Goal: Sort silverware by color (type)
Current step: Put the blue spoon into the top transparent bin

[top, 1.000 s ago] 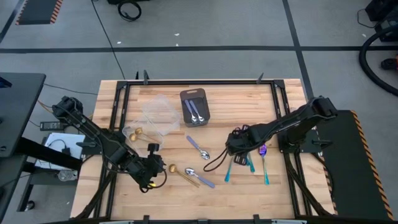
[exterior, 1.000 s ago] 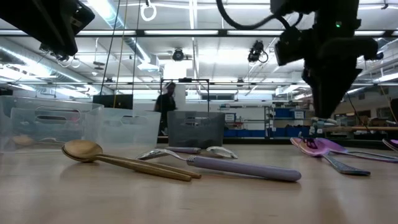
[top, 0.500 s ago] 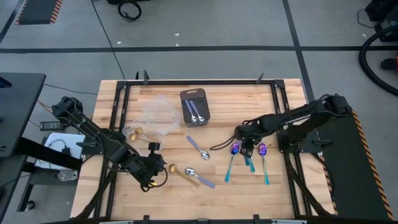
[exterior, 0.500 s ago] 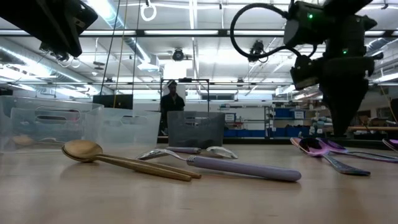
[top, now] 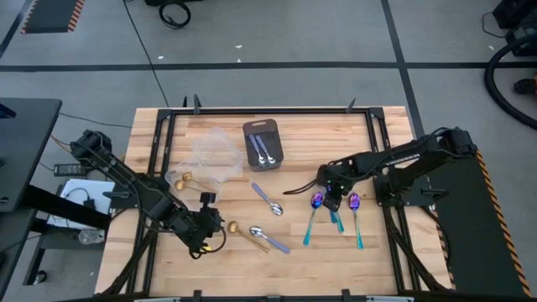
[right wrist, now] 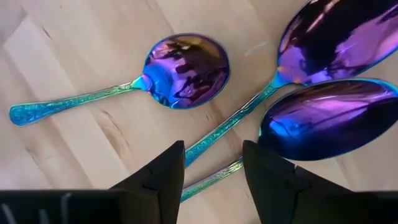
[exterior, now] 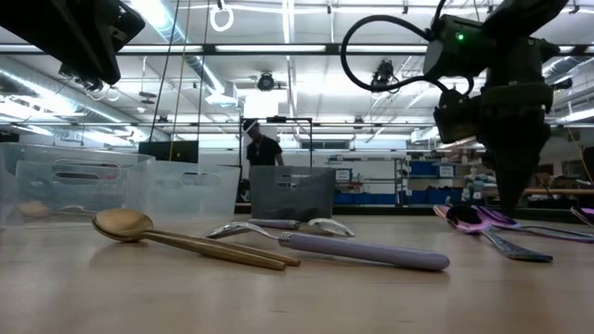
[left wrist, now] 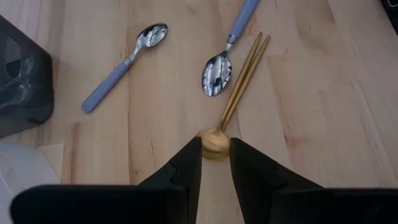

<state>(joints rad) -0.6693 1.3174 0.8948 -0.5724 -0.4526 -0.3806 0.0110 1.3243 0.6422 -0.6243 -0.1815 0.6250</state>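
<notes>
A gold spoon lies on the wood table beside a silver spoon with a lavender handle. My left gripper hangs open well above the table, with the gold bowl showing between its fingertips. Four iridescent purple-bowled spoons with teal handles lie together at the right. My right gripper points down, open and low over them. Its fingers stand on either side of two teal handles. I cannot tell whether they touch.
A dark grey tray holding silver spoons stands at the far middle. To its left are clear tubs, with gold spoons inside one of them. Another lavender-handled spoon lies mid-table. A person stands in the room behind.
My right gripper has gone a little toward the table's right edge and down, turning at the wrist. It now hangs low over the iridescent spoons. The left-hand one of these, covered by the gripper before, now lies in plain view.
</notes>
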